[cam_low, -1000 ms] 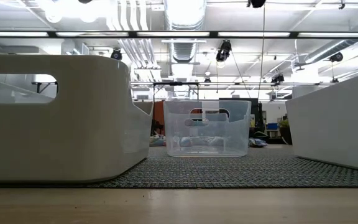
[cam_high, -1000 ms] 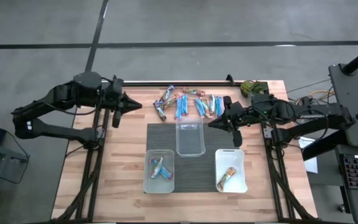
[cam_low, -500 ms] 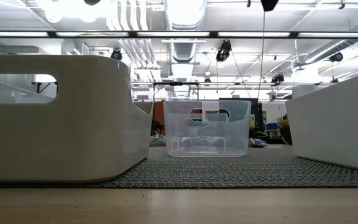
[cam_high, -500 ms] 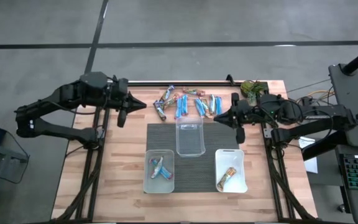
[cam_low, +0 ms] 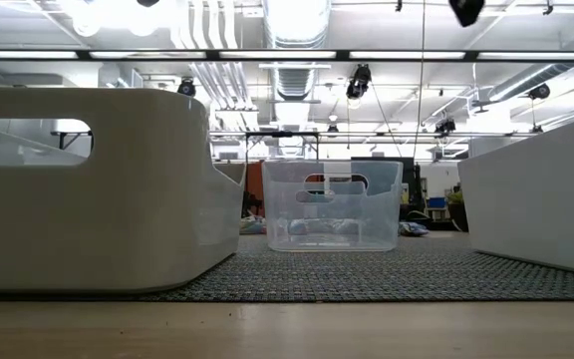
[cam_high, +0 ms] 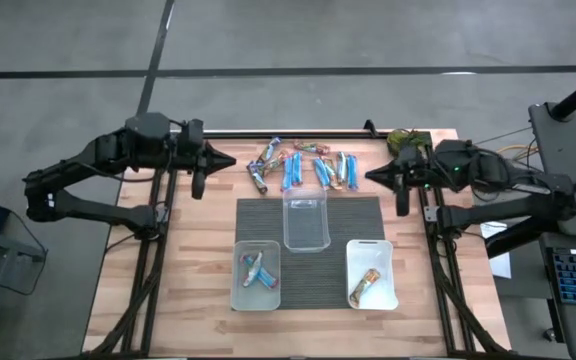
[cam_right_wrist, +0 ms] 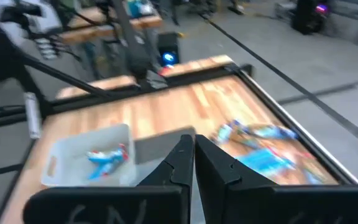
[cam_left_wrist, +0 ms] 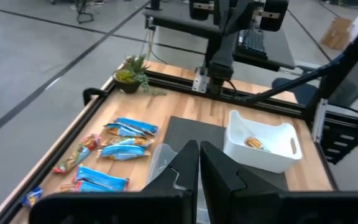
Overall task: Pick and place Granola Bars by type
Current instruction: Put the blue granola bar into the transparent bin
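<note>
A loose heap of Granola Bars [cam_high: 303, 165], mostly blue with a few orange and dark ones, lies on the wood at the far edge of the table, also in the left wrist view [cam_left_wrist: 114, 155]. More bars lie in the near left tub [cam_high: 256, 274], and one orange bar [cam_high: 367, 282] lies in the white near right tub [cam_high: 371, 250]. My left gripper [cam_high: 232, 160] hangs shut and empty in the air left of the heap. My right gripper [cam_high: 371, 177] hangs shut and empty right of the heap. Their shut fingers show in the wrist views [cam_left_wrist: 199, 155] [cam_right_wrist: 193, 149].
A clear tub [cam_high: 306, 222] stands on the dark ribbed mat [cam_high: 258, 225] just near of the heap. A small green plant [cam_high: 404, 139] sits at the far right corner. Black frame rails run along the far edge and both sides of the table.
My right gripper has drawn back from above the mat's far right corner toward the table's right edge and a little toward the far edge, staying shut and empty. The bars and tubs have not moved.
</note>
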Available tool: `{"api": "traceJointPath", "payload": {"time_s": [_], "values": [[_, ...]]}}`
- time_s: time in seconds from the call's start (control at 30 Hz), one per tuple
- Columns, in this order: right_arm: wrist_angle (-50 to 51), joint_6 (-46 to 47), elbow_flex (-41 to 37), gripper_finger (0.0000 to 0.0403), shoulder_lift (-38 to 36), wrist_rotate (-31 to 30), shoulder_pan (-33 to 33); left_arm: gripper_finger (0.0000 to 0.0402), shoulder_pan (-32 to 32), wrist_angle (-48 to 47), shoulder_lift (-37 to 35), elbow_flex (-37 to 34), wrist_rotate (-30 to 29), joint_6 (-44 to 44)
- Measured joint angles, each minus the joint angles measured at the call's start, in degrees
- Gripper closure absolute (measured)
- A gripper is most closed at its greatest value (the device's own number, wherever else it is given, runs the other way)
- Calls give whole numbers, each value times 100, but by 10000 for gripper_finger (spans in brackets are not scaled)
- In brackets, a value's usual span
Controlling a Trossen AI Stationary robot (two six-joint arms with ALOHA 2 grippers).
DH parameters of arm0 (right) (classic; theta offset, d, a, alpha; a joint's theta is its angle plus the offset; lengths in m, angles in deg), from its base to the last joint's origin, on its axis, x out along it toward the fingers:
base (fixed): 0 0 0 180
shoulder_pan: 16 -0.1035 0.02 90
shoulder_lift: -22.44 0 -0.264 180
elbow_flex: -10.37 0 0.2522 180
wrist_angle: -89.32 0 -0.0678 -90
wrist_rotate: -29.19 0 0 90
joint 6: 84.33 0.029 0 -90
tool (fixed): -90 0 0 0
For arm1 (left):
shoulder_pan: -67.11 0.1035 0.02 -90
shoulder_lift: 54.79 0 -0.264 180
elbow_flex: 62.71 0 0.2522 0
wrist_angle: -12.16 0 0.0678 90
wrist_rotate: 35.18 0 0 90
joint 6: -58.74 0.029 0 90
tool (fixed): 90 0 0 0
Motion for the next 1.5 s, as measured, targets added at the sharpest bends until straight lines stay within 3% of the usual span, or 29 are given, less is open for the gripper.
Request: {"api": "traceJointPath", "payload": {"time_s": [0.33,0.6,0.87,1.27,1.5], "values": [[1184,0,416,394,-430,-142,297,401,319,-100,316,643,-393,-6],[1267,-1,386,394,-457,-235,325,396,795,-1513,1213,2036,-528,119],[1266,101,360,394,-447,-232,324,319,832,-2499,1962,2971,-486,133],[1256,303,336,394,-446,-222,323,207,902,-2903,2404,2981,-766,-170],[1253,303,304,394,-446,-222,321,188,907,-2892,2645,2981,-807,-158]]}}
